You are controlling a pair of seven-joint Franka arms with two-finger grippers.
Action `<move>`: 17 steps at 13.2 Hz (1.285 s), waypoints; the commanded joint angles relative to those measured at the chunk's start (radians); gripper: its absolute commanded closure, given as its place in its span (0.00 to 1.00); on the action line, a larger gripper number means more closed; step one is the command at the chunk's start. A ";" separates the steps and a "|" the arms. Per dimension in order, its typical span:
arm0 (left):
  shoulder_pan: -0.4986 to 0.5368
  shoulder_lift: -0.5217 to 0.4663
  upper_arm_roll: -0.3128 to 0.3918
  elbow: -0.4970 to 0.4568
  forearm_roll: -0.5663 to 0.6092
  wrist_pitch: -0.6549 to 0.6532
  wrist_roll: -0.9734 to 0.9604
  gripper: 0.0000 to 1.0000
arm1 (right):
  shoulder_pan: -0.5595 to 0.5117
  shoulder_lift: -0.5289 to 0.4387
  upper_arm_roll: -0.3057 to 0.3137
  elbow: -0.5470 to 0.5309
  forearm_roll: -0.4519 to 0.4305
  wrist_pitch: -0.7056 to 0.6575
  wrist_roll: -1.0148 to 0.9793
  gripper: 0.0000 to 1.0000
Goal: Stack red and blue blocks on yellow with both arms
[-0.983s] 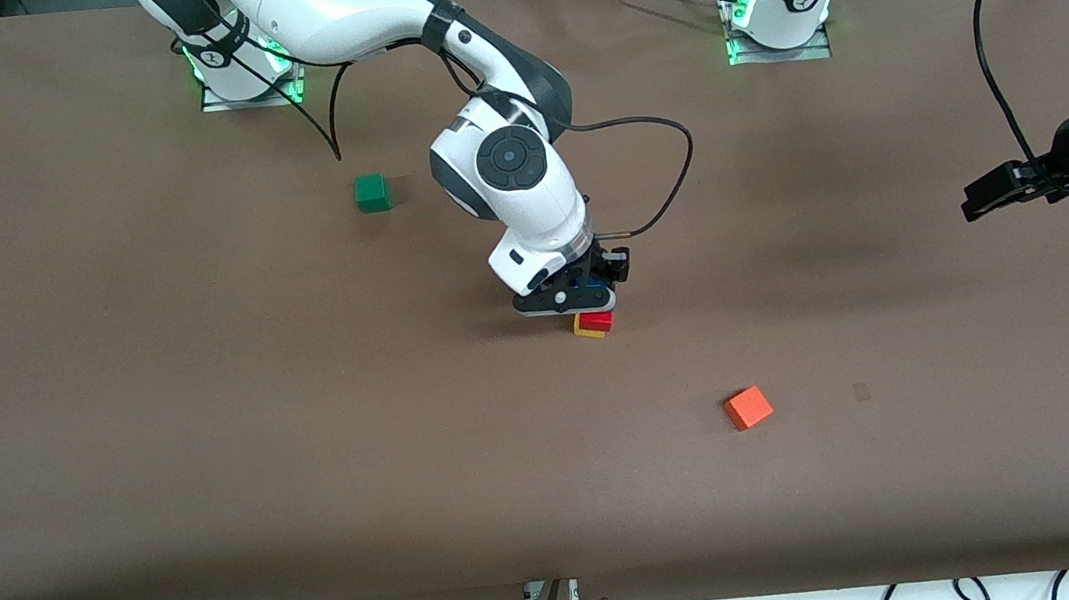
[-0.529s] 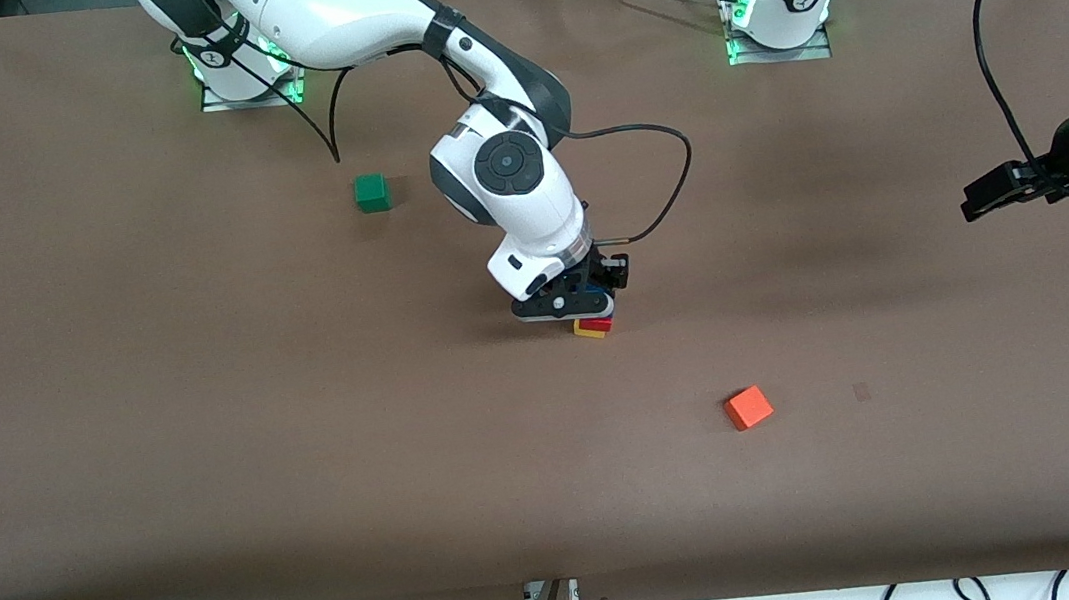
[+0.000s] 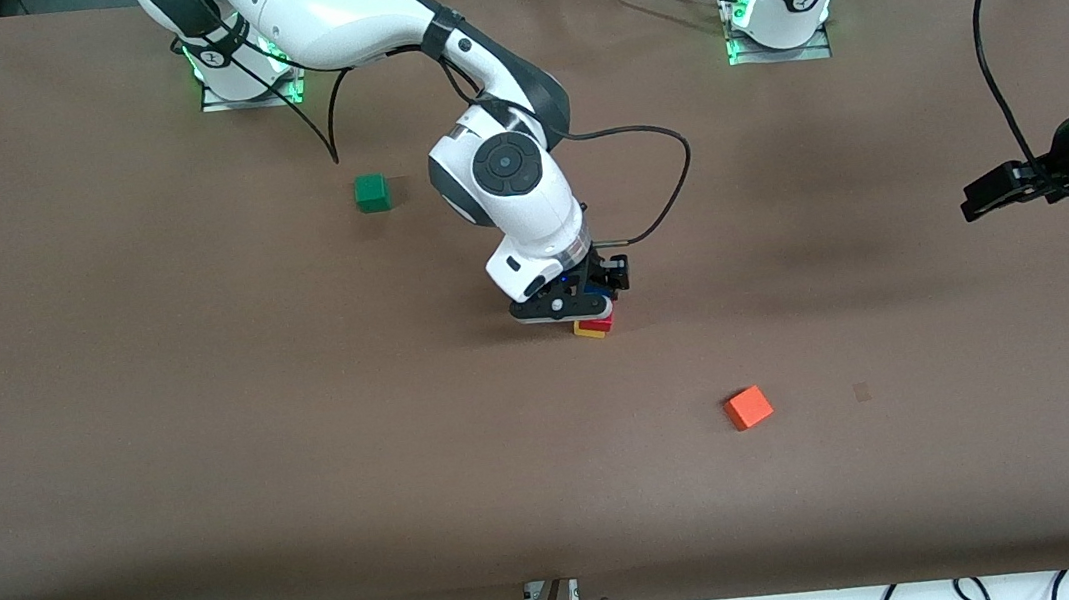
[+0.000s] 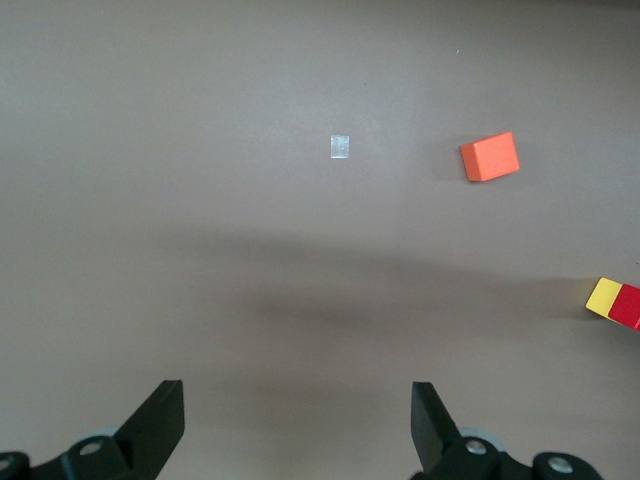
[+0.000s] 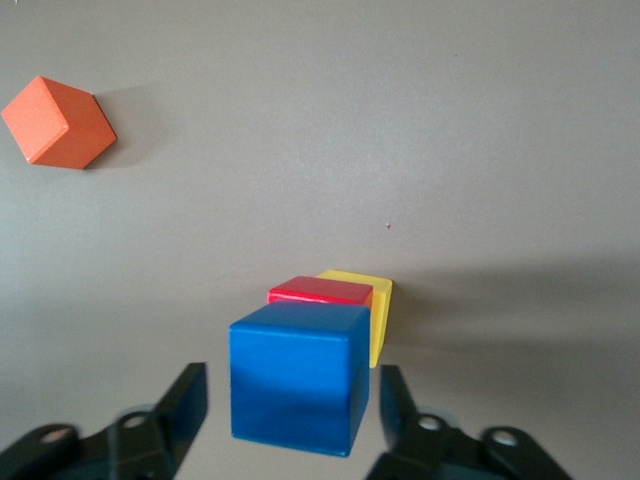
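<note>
Final step: right end effector (image 5: 290, 400) sits over the stack mid-bench, fingers parted with visible gaps either side of the blue block (image 5: 298, 375), so not gripping it. Blue rests on red (image 5: 320, 291), red on yellow (image 5: 380, 315). Stack looks done but offset. Next move calls for a straight vertical retreat without nudging blue. Left end effector (image 4: 295, 425) waits wide open and empty over the left arm's end.
</note>
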 commanded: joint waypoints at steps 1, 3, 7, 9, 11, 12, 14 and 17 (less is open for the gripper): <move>0.001 0.018 -0.005 0.036 0.012 -0.015 0.010 0.00 | 0.004 0.017 -0.009 0.043 -0.002 -0.014 -0.001 0.00; 0.001 0.018 -0.005 0.036 0.012 -0.015 0.010 0.00 | -0.012 -0.008 -0.009 0.043 0.002 -0.058 -0.004 0.00; -0.001 0.018 -0.006 0.036 0.012 -0.015 0.009 0.00 | -0.156 -0.134 0.008 0.039 0.021 -0.216 -0.028 0.00; 0.001 0.020 -0.005 0.036 0.012 -0.015 0.009 0.00 | -0.212 -0.209 -0.001 0.032 0.019 -0.311 -0.057 0.00; -0.001 0.018 -0.005 0.036 0.012 -0.015 0.009 0.00 | -0.300 -0.275 0.000 0.032 0.024 -0.475 -0.126 0.00; -0.001 0.018 -0.005 0.036 0.012 -0.015 0.009 0.00 | -0.335 -0.315 -0.003 0.029 0.048 -0.562 -0.170 0.00; -0.002 0.018 -0.005 0.036 0.012 -0.015 0.009 0.00 | -0.421 -0.401 -0.011 -0.002 0.082 -0.726 -0.209 0.00; -0.001 0.018 -0.005 0.036 0.012 -0.015 0.010 0.00 | -0.453 -0.563 -0.112 -0.150 0.084 -0.779 -0.396 0.00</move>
